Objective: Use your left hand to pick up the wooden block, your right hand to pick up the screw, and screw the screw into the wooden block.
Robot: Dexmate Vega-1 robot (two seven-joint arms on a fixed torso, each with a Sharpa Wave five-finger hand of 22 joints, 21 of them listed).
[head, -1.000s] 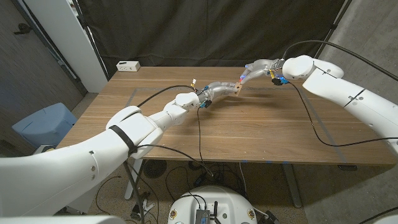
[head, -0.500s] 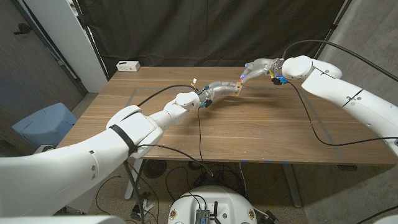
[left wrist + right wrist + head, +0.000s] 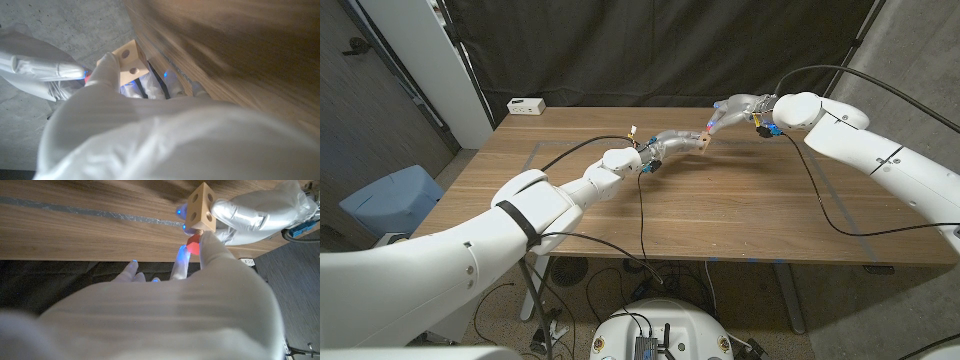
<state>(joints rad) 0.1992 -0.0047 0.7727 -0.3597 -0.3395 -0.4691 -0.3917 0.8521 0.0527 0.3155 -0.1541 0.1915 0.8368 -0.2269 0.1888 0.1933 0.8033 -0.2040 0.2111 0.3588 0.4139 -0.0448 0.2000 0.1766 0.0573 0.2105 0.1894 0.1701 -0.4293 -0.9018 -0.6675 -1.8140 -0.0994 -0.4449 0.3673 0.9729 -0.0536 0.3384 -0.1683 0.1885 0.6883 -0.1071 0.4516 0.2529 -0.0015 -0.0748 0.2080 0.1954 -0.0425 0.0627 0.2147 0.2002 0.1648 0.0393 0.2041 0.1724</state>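
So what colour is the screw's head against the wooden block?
Red screw, clearest in the right wrist view.

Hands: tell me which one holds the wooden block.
The left hand grips the wooden block; the right hand instead pinches the red-headed screw against it.

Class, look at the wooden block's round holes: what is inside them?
The wooden block shows dark, seemingly empty holes on its visible faces. The screw's red head sits just off one face; its shaft is partly visible.

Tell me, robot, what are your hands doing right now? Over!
Left hand holds the wooden block above the table. Right hand presses the red-headed screw against the block. Nothing in the way.
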